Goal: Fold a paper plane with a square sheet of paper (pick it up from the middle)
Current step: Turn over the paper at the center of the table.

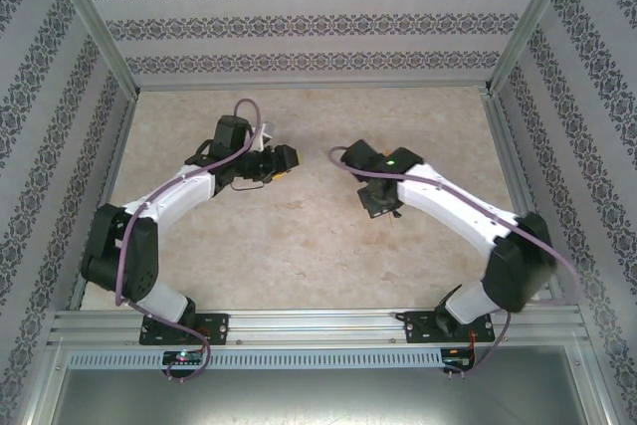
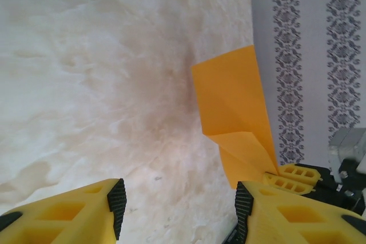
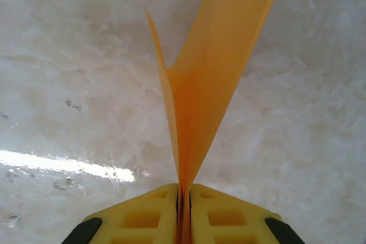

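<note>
The right gripper's two yellow fingers are pressed together on the orange paper, pinching its folded edge. From that pinch the layers splay upward in a narrow V above the pale table.

From the left wrist, the paper stands as a creased, partly folded sheet, gripped at its lower corner by what I take to be those same fingers. It is up in the air and not lying flat. The patterned wall is behind it.

The left gripper's fingers are apart with only bare table between them. The paper sits just off to their right side, and I see no contact.

From above, the left gripper and right gripper face each other across mid-table.

I read this as a mid-fold handover or crease. To do it well, I would keep the right clamp firm and bring the open left jaws around the free edge squarely. I would close on the crease itself, without twisting. A skewed bite on paper this thin would likely bend the fold off line or pull the sheet from the right fingers.
</note>
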Robot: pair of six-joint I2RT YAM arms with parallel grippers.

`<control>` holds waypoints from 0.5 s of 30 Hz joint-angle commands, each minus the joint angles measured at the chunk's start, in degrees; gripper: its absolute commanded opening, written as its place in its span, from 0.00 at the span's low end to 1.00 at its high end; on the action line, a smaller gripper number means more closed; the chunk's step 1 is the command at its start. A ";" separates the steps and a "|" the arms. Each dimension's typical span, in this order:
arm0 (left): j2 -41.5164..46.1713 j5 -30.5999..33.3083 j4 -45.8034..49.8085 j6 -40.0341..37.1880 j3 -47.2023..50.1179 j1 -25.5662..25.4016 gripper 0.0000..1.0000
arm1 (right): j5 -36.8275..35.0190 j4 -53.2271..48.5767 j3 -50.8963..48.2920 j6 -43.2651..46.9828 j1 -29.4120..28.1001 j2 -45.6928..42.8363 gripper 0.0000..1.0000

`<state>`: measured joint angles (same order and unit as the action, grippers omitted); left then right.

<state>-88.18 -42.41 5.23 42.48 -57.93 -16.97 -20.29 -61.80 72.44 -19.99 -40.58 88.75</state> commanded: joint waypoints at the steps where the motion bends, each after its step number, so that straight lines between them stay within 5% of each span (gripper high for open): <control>1: 3.26 0.48 0.27 0.49 3.11 2.63 0.57 | -8.29 -4.97 4.59 -1.19 -4.71 6.53 0.12; 7: 7.06 0.68 2.87 -1.00 5.56 5.96 0.57 | -7.72 -5.80 12.40 -1.22 -11.11 17.80 0.17; 15: 9.65 0.89 4.91 -2.31 7.80 8.03 0.57 | 4.07 4.12 11.72 -0.33 -13.82 20.99 0.35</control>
<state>-79.94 -41.74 7.64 42.06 -50.87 -9.74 -20.75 -61.34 84.51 -20.58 -54.15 109.82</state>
